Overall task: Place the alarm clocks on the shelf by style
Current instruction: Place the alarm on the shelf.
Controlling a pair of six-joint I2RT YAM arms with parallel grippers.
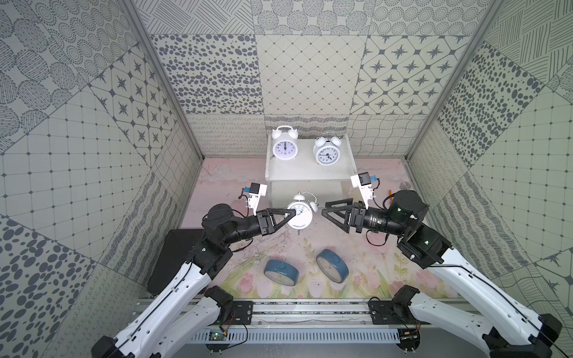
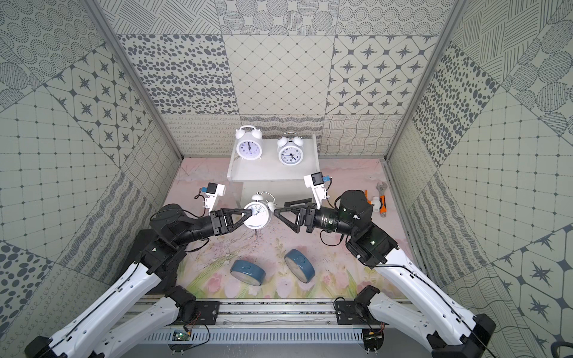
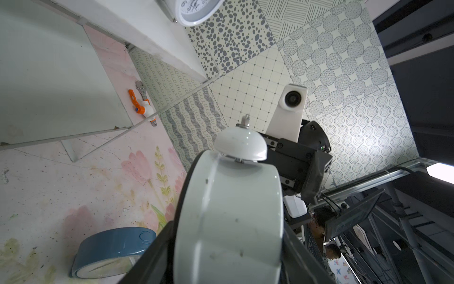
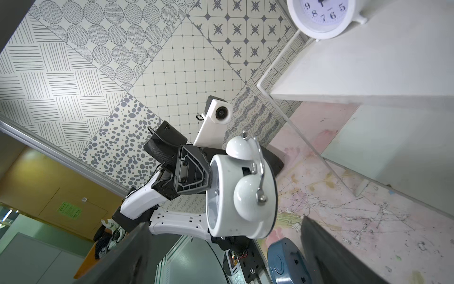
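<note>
Nearest the front edge of the tabletop (image 1: 223, 173) sat the first blue clock (image 1: 281, 272) and, just beside it, the second blue clock (image 1: 332, 265), both well apart from the shelf and with neither arm on them. Further in, around mid-tabletop, the left gripper (image 1: 292, 218) was clamped on the third white clock (image 1: 300, 215), pinching it face and back, and it looked lifted clear of the surface and a bit tilted. The right gripper (image 1: 324, 207) hung just beside that clock with its jaws spread wide and nothing in them. At the far edge stood the shelf (image 1: 304, 173), with one white clock (image 1: 285, 147) and another white clock (image 1: 326, 153) upright on the top tier, and an orange-and-white tool (image 2: 379, 201) lay off by the right edge. My read is the step was passing clock three from the left gripper to the right. After that I'd level it, come in over the front lip, aim for the bare strip in front of the pair, and let the feet touch before opening. The right arm should first close in and take the clock from the left
</note>
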